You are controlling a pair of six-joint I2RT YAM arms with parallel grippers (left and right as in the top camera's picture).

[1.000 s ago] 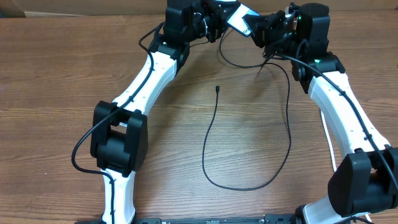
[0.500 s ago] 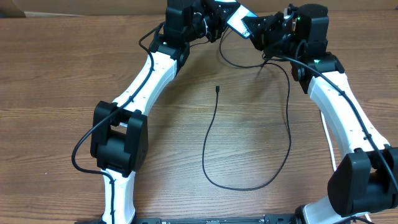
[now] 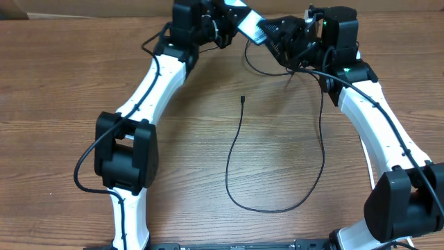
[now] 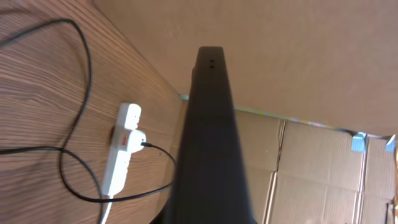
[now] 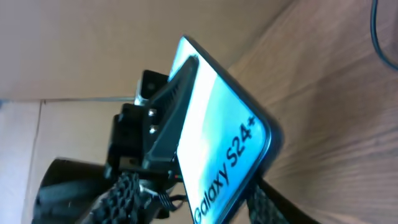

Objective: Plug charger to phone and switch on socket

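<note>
The left hand [image 3: 236, 19] is clamped on the slim rectangular phone [image 5: 217, 130] with the bright blue screen, one black finger flat along the glass, holding it in the air above the far edge of the brown wooden table [image 3: 62, 83]. The right hand [image 3: 272, 33] sits at the phone's lettered short end, its ridged pads [image 5: 127, 193] parted to either side; whether one brushes the corner I cannot tell. The long thin black charger cable [image 3: 270, 210] lies in a loose loop on the table, its small connector tip [image 3: 243, 99] free near the middle, well apart from both hands. The white power strip [image 4: 120, 155] with the red switch lies by the far edge. The step, I judge, is settling the phone in one grip. Done well: the left hand alone bears it, port end uncovered; the right hand backs straight off without nudging it, then pinches the cable just behind the tip and squares it to the port.
</note>
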